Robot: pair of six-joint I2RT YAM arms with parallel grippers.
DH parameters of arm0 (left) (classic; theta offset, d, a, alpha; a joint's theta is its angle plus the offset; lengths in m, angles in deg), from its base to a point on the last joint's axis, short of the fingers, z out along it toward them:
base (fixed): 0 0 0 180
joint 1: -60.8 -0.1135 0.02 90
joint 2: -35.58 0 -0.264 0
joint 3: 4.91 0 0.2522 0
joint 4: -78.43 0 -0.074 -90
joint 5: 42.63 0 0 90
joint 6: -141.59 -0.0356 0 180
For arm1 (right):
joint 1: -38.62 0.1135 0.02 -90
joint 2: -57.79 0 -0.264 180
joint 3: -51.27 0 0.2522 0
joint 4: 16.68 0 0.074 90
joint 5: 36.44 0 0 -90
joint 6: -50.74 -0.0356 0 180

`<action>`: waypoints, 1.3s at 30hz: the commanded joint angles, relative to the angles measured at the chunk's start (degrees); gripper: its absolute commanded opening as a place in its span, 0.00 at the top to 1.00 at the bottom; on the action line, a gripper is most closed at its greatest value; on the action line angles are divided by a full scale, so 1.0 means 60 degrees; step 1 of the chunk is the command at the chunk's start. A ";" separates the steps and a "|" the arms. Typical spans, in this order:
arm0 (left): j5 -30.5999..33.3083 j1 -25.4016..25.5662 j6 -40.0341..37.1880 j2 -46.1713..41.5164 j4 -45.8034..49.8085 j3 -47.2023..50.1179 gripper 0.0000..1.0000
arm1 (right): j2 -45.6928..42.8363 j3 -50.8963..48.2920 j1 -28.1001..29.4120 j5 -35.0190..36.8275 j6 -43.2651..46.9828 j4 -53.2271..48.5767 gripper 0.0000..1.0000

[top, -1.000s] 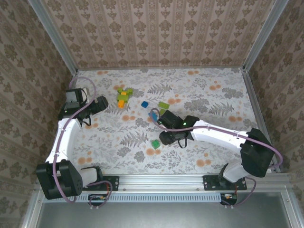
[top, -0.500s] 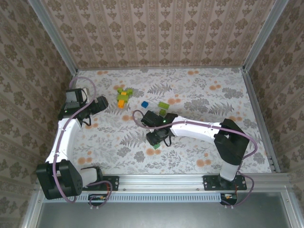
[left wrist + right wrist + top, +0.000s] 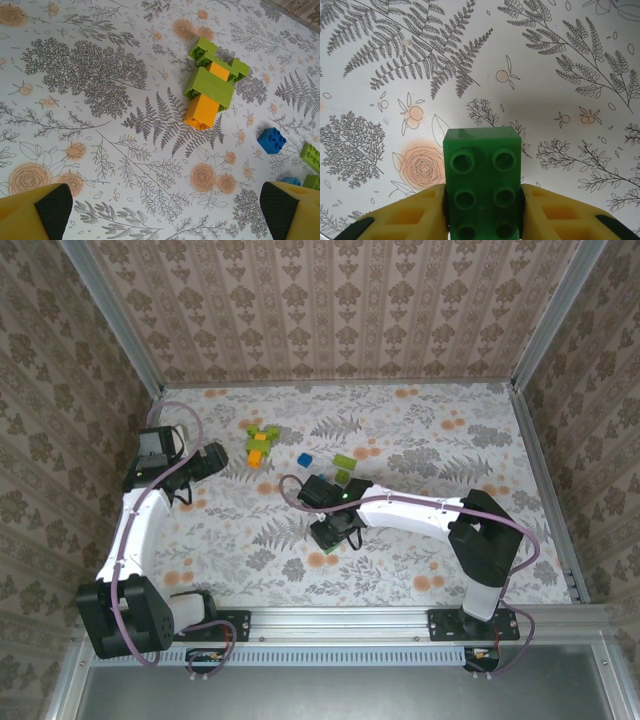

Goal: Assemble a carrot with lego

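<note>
right gripper: jaws nearly closed, clamped on the two long sides of a dark green brick. its studs face the wrist camera, over the floral table.
left gripper: jaws fully apart, holding nothing. ahead of it lies a joined cluster of light green and orange bricks. a blue brick lies apart from the cluster.

I see the floral tablecloth lying flat under the right gripper, with an orange rose print just to its left. Wallpapered walls stand well beyond it, and a metal rail runs behind it.
</note>
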 commanded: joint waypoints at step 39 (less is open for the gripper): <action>-0.0133 0.0058 -0.0153 0.0043 -0.0043 0.0046 0.00 | 0.0469 -0.0556 0.0515 0.0600 -0.0687 -0.0917 0.63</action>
